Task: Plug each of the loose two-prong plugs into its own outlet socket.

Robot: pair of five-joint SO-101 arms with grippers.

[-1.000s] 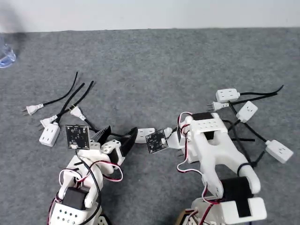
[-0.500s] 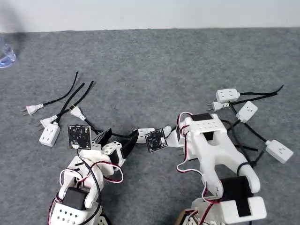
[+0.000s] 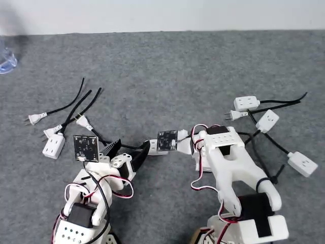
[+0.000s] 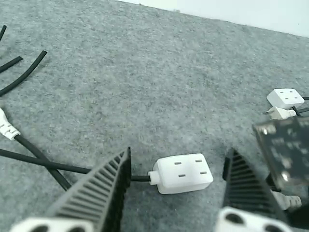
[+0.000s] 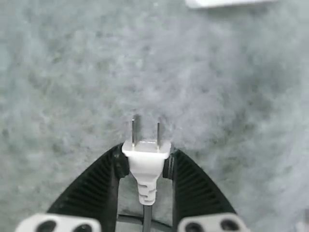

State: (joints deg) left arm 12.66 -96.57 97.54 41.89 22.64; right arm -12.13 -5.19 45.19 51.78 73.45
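Right wrist view has the right end effector (image 5: 145, 162) clamped on a two-prong plug (image 5: 145, 151), prongs pointing out over the grey bench (image 5: 72, 72) and not in anything yet! On the other side, the left end effector (image 4: 178, 153) stands wide apart, with a white outlet socket (image 4: 182, 173) lying flat on the bench between its fingers, untouched. By my read it's early going: no plug looks seated, a far plug (image 3: 31, 119) lies loose, and an edge socket (image 3: 303, 163) waits empty.
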